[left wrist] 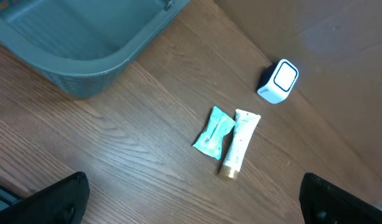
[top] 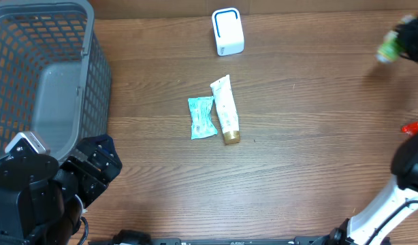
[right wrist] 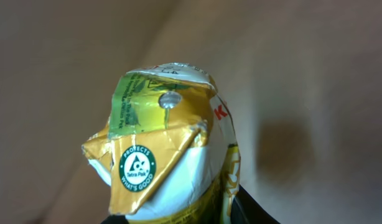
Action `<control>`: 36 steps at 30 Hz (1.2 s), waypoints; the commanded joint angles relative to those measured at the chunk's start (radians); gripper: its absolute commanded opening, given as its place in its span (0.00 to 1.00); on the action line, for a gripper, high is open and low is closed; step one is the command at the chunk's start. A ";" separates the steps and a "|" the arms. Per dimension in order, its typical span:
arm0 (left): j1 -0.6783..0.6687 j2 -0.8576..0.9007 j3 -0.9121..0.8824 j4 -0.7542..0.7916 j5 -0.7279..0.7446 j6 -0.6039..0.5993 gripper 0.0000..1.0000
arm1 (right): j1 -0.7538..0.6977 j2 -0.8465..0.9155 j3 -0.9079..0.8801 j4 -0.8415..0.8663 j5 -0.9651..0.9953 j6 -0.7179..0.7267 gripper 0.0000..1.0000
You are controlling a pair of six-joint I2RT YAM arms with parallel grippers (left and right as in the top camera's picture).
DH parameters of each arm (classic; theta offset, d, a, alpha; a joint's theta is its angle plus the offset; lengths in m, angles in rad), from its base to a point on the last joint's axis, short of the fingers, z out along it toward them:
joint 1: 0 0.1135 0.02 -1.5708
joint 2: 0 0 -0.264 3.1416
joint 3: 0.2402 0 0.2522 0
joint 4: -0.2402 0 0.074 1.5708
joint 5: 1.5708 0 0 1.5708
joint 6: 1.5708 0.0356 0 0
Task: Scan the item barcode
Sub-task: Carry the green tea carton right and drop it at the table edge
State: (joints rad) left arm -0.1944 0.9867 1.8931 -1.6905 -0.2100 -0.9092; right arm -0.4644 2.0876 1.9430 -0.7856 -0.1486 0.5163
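The carton [right wrist: 163,143] is clamped at its lower end by the partly closed right gripper [top: 405,35]. It is held at the far right, well apart from the scanner [top: 227,31], presumably for presenting a printed face. Its long axis runs out from the jaws, and the folded top appears to point left. The left gripper [top: 94,163] is spread wide and empty, parked near left beside the basket [top: 93,61].

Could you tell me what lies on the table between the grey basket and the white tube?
A teal packet lies there, right beside the white tube; the wood from it to the grey basket is bare. The overhead view shows it.
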 commanded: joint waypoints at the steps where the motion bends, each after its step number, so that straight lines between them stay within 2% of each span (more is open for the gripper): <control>1: 0.008 0.002 0.005 0.001 0.000 0.015 1.00 | -0.074 -0.017 0.026 -0.002 -0.010 -0.091 0.32; 8: 0.008 0.002 0.005 0.001 0.000 0.015 1.00 | -0.178 0.018 -0.009 0.006 0.059 -0.125 0.33; 22: 0.008 0.002 0.005 0.001 0.000 0.015 0.99 | -0.188 0.162 -0.009 0.042 0.193 -0.132 0.36; 26: 0.008 0.002 0.005 0.002 0.000 0.015 1.00 | -0.188 0.180 -0.009 0.027 0.200 -0.132 0.42; 30: 0.008 0.002 0.005 0.001 0.000 0.015 1.00 | -0.188 0.164 0.005 -0.004 0.177 -0.124 0.42; 36: 0.008 0.002 0.005 0.001 0.000 0.015 1.00 | -0.183 0.066 0.036 -0.051 0.001 -0.124 0.45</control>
State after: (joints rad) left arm -0.1944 0.9867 1.8931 -1.6905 -0.2096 -0.9092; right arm -0.6537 2.2623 1.9327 -0.8349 -0.0414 0.3897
